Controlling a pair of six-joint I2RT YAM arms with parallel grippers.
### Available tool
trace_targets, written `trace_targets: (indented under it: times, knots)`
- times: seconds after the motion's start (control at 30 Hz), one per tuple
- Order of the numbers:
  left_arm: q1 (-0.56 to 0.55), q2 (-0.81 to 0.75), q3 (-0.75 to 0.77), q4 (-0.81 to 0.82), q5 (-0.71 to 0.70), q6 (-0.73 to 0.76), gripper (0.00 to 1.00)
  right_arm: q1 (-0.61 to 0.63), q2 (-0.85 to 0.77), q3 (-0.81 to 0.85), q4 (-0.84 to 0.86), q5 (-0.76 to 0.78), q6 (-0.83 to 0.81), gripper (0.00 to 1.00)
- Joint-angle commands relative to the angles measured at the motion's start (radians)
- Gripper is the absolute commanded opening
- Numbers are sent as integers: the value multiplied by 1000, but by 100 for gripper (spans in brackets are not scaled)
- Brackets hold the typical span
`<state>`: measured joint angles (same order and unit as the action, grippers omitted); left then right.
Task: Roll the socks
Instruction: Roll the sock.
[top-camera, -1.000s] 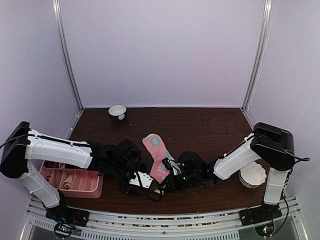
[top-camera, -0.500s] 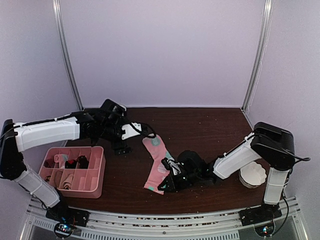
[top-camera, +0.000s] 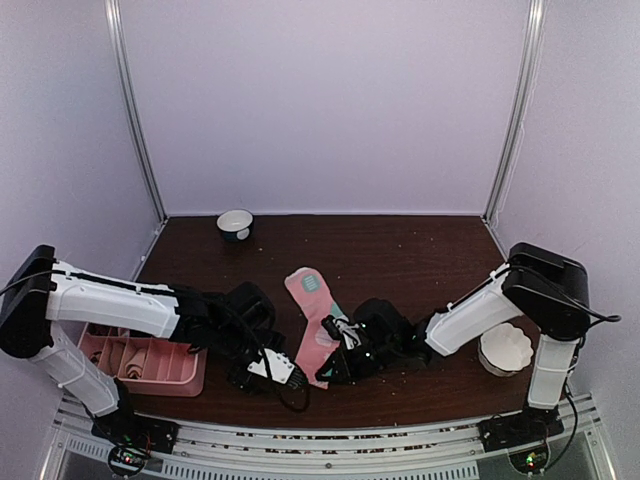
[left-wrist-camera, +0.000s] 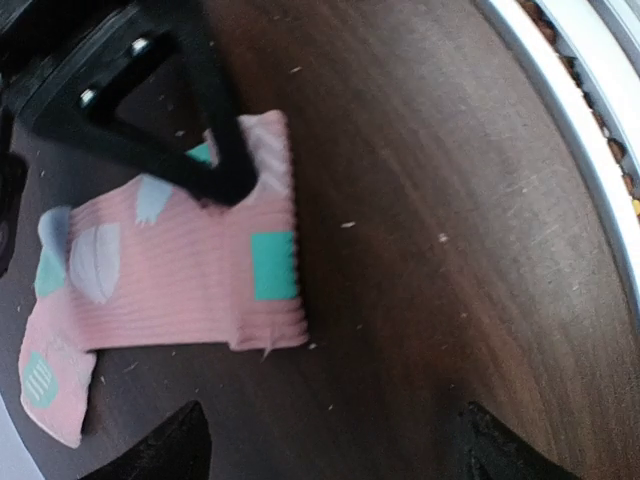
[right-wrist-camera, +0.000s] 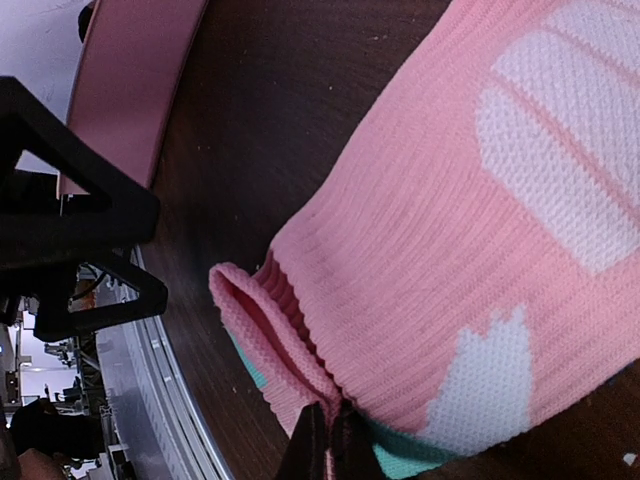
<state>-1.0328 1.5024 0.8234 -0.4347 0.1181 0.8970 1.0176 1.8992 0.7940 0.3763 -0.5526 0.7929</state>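
"Grip on the right side, how is it?"

"My right end effector (right-wrist-camera: 327, 442) is pinched together on the ribbed cuff (right-wrist-camera: 262, 318) of the pink sock (right-wrist-camera: 470, 230), right at the folded lip. It is a thin bite. I judge I should turn the wrist slowly and not pull, or the lip may slip out."

"And the left?"

"My left end effector (left-wrist-camera: 335, 455) hangs with its fingers wide apart and holds nothing. It is just beside that same cuff, over the table (left-wrist-camera: 440, 210). The sock lies flat on the table between my two arms, with its other end pointing away from my bases. The pink tray (top-camera: 165, 372) sits off to my left."

"So how do you roll it well?"

"I would set the left one on the free corner of the cuff so both edges turn together. Then I would roll toward the far end, tight and even. If one corner leads, I expect a crooked cone."
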Motion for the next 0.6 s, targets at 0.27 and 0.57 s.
trace_targets:
  times: [0.27, 0.57]
  knots:
    - [-108, 155, 83, 41, 46, 172, 58, -12, 63, -58, -231, 18, 17, 0]
    - [-108, 177, 98, 101, 2, 144, 51, -13, 48, -75, -213, 10, 19, 0]
